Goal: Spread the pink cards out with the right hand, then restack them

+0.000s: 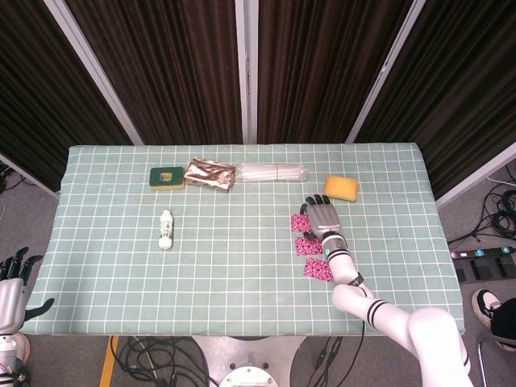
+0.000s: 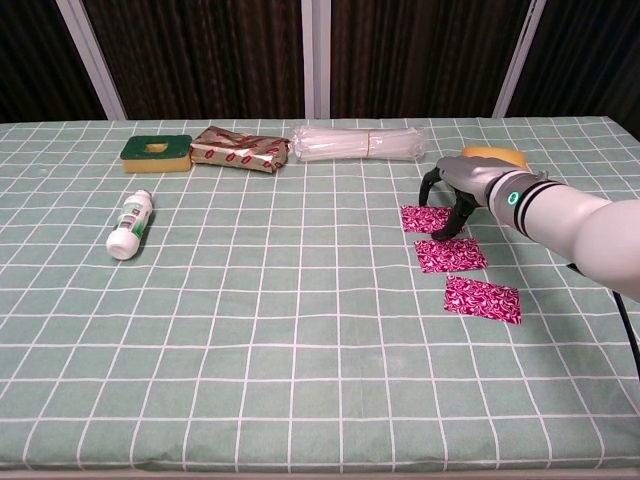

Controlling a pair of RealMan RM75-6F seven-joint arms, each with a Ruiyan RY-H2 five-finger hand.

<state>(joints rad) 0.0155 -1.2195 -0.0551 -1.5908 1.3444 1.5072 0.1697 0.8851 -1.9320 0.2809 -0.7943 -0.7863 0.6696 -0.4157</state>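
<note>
While right hand (image 2: 455,195) arches, three pink cards (image 2: 449,255) lie separate.

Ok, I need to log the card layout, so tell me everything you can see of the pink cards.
Three pink cards with a dark patterned print lie flat on the green checked tablecloth, spread in a staggered line, apart from each other. They look thin, like paper or card. The right robot hand arches over the farthest one, fingertips down at its edge; the other two lie free.
</note>
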